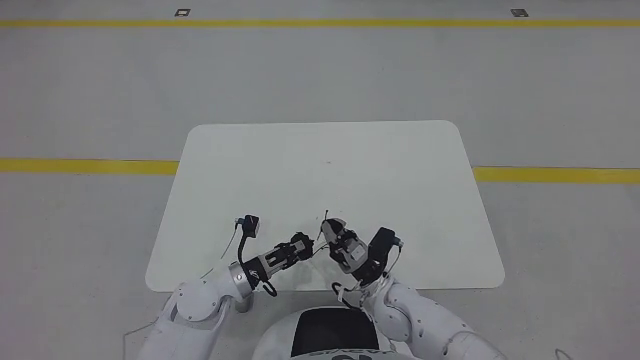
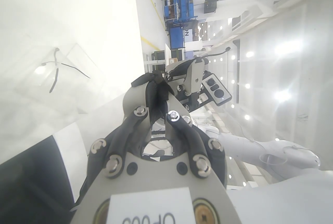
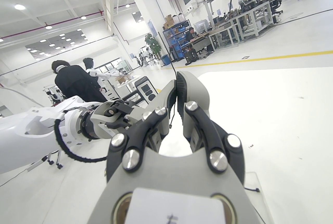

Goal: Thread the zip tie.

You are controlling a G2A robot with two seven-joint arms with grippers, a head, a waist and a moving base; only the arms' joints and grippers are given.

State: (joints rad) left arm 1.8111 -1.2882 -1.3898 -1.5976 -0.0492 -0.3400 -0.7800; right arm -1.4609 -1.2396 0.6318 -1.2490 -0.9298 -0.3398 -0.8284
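Right gripper (image 3: 176, 88) is noted clamped together on the zip tie (image 3: 172, 64), a thin, flexible black plastic strap. The narrow tail is seen standing up beyond the fingertips, with a short length hanging back between the ribbed pads toward the palm. The pinch is judged to be placed so the free tail is short and stiff enough to be aimed. Left gripper (image 2: 156, 87) is closed just beside it, tip to tip. A small dark piece is pinched there, taken to be the tie's head, presented as the target. Both are held above the smooth white table (image 1: 400, 160). Spare ties (image 2: 55, 71) are seen in a clear tray (image 2: 72, 87) well off to the left gripper's side.
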